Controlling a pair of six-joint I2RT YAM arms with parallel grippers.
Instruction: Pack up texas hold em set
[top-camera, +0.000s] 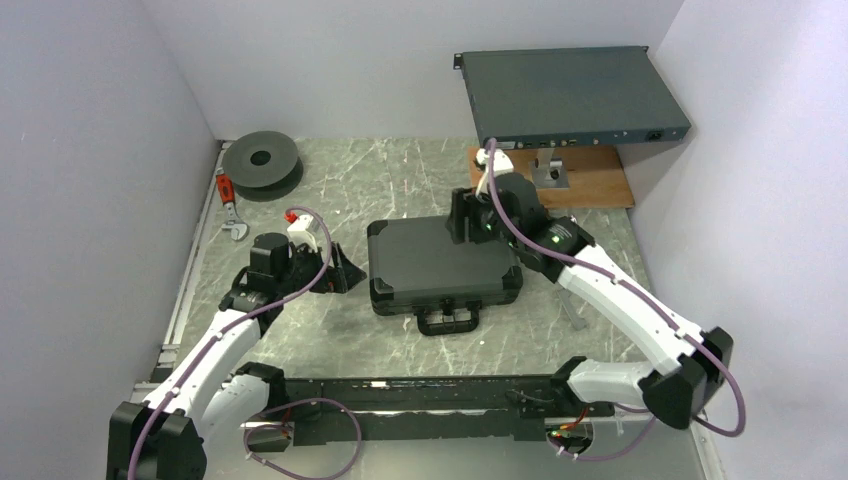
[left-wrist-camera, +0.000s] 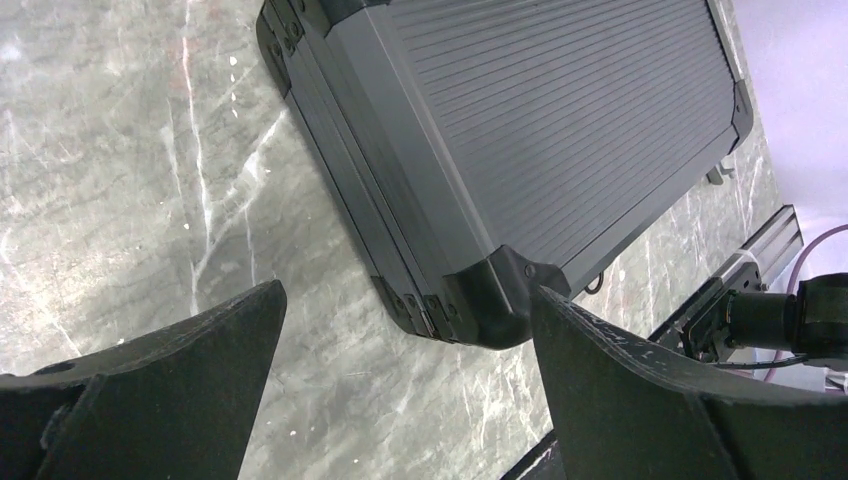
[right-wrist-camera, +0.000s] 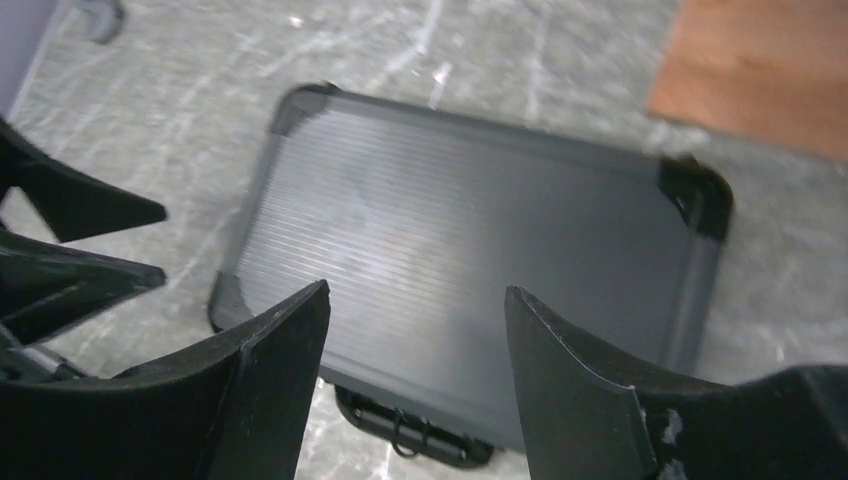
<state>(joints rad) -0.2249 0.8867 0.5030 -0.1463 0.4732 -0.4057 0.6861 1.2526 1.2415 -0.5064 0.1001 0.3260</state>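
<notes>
Closed briefcase (top-camera: 440, 262): long axis 9-to-3, handle (top-camera: 447, 320) at 6. Right fingers (right-wrist-camera: 262, 375) released, empty, over 1 o'clock edge, nearer. Left fingers (left-wrist-camera: 190, 360) released, empty, at 9.

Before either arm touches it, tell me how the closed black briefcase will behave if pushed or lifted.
The briefcase looks rigid, with hard corner caps; unlikely to flex. Lying flat, it should slide on the table rather than tip. Lifted by its handle, it would probably swing.

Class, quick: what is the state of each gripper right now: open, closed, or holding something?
Left gripper: open, empty, beside the closed briefcase.
Right gripper: open, empty, over the briefcase.
</notes>
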